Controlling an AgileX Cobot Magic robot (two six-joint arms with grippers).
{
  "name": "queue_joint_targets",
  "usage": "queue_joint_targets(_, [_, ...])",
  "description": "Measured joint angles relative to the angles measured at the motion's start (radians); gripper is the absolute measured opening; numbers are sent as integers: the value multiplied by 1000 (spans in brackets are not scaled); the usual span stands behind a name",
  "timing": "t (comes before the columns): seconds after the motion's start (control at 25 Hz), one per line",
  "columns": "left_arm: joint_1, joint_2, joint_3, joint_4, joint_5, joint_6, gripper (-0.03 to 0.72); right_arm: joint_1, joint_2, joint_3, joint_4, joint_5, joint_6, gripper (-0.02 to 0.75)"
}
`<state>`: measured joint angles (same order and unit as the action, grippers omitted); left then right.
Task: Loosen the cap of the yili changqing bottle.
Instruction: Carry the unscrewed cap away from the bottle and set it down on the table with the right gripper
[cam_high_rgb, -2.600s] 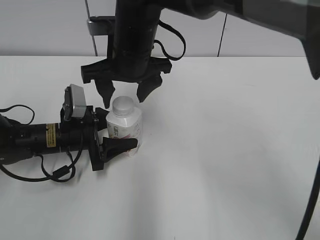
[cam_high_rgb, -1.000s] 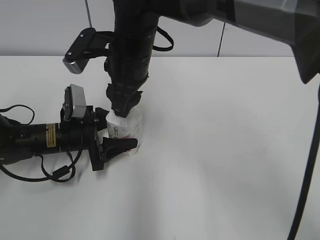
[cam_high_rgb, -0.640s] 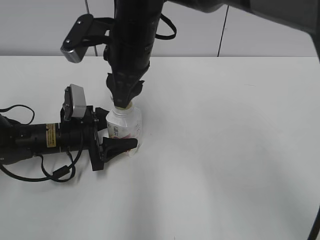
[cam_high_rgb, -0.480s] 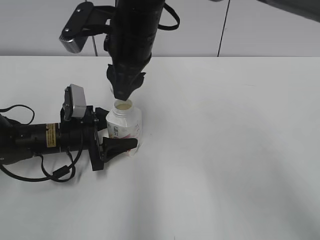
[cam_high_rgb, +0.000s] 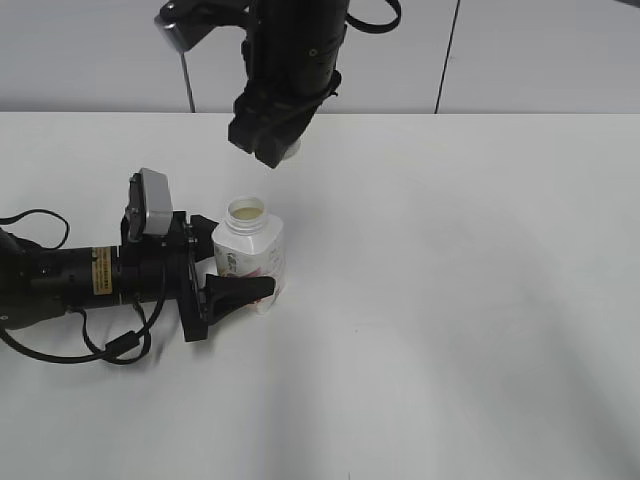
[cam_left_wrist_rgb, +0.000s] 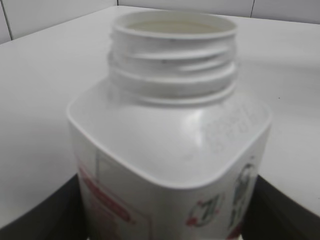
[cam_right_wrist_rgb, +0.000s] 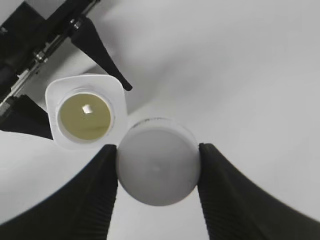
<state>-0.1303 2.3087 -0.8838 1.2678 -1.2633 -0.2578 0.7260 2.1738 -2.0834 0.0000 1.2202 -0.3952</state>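
Observation:
The yili changqing bottle (cam_high_rgb: 250, 250) stands upright on the white table with its neck open; its threaded neck fills the left wrist view (cam_left_wrist_rgb: 172, 55), and from above it shows pale liquid inside (cam_right_wrist_rgb: 85, 112). My left gripper (cam_high_rgb: 235, 270) lies along the table and is shut on the bottle's body, its black fingers at both lower corners (cam_left_wrist_rgb: 165, 220). My right gripper (cam_high_rgb: 268, 150) hangs in the air above and behind the bottle, shut on the cap (cam_right_wrist_rgb: 157, 167), which is off the bottle. In the exterior view only the cap's lower edge (cam_high_rgb: 288, 150) shows.
The white table (cam_high_rgb: 450, 300) spreads to the right and front. A grey panelled wall (cam_high_rgb: 520, 50) stands behind it. The left arm and its cable (cam_high_rgb: 60, 280) lie along the table at the left edge.
The right gripper came down, closed on the cap, then lifted it off the bottle and rose up and slightly right. The bottle and left gripper stayed put.

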Motion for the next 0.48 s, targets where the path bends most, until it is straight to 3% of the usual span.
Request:
queue_joint_targets(0.28, [0,0,0,0,1,0,492,-117,-55,33,66,0,161,392])
queue_joint_targets(0.48, [0,0,0,0,1,0,492,-215,-117,164,67,0,247,392])
